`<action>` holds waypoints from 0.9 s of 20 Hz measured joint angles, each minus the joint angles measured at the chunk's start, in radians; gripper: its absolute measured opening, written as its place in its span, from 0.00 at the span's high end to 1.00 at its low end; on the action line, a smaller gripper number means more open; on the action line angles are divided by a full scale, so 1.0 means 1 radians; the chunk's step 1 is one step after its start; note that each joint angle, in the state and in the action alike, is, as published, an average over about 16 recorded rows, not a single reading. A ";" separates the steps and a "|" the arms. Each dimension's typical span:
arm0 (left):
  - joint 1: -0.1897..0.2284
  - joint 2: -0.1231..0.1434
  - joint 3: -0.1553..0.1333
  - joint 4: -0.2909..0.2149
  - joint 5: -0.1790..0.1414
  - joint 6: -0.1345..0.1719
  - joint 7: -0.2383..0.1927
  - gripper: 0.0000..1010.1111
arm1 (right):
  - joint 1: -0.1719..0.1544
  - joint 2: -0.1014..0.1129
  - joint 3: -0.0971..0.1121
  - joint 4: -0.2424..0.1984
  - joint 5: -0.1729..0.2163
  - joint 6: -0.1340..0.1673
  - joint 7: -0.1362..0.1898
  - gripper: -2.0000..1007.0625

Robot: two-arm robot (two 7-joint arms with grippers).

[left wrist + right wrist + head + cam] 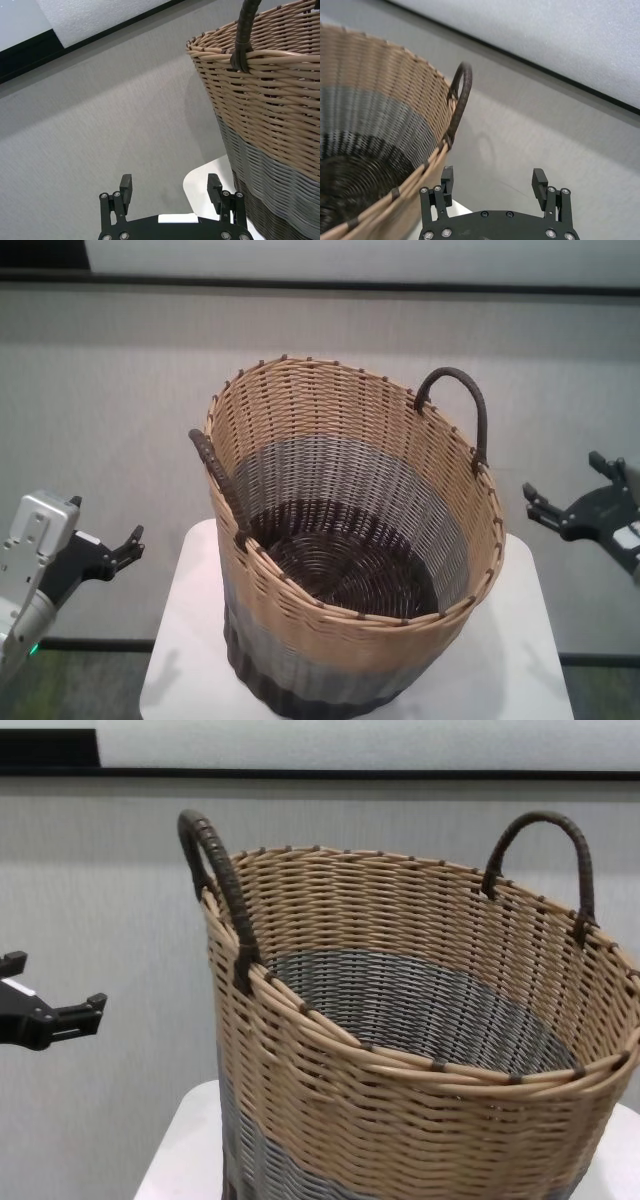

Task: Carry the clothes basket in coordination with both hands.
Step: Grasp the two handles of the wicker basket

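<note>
The clothes basket stands upright on the small white desk, filling most of the desktop so that only a strip of white shows along the left edge and at the right corner; its wicker wall runs tan at the top, grey in the middle, dark brown at the base, and the inside holds nothing. Two dark brown loop handles rise from the rim — the left handle over the desk's left edge, the right handle toward the far right.

The left gripper hangs in the air off the desk's left edge, well apart from the basket wall and lower than the rim; its fingers are spread wide with nothing between them; the left wrist view looks past them at the basket's side and the foot of a handle.

The right gripper hovers off the desk's right edge, apart from the basket, at about the height of the rim; its fingers are likewise parted and empty — in its wrist view the handle arches above the rim just beyond them.

Behind everything is a grey wall with a dark strip near the top.
</note>
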 joint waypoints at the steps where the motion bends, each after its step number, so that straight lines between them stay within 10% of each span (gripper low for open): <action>1: 0.000 0.000 0.000 0.000 0.000 0.000 0.000 0.01 | -0.001 0.004 0.013 -0.013 0.016 0.013 0.012 0.01; 9: 0.000 0.000 0.000 0.000 0.000 0.000 0.000 0.01 | 0.041 -0.008 0.073 -0.056 0.153 0.114 0.116 0.01; 18: 0.000 0.000 0.000 0.000 0.000 0.000 0.000 0.01 | 0.163 -0.083 0.036 0.002 0.174 0.207 0.177 0.01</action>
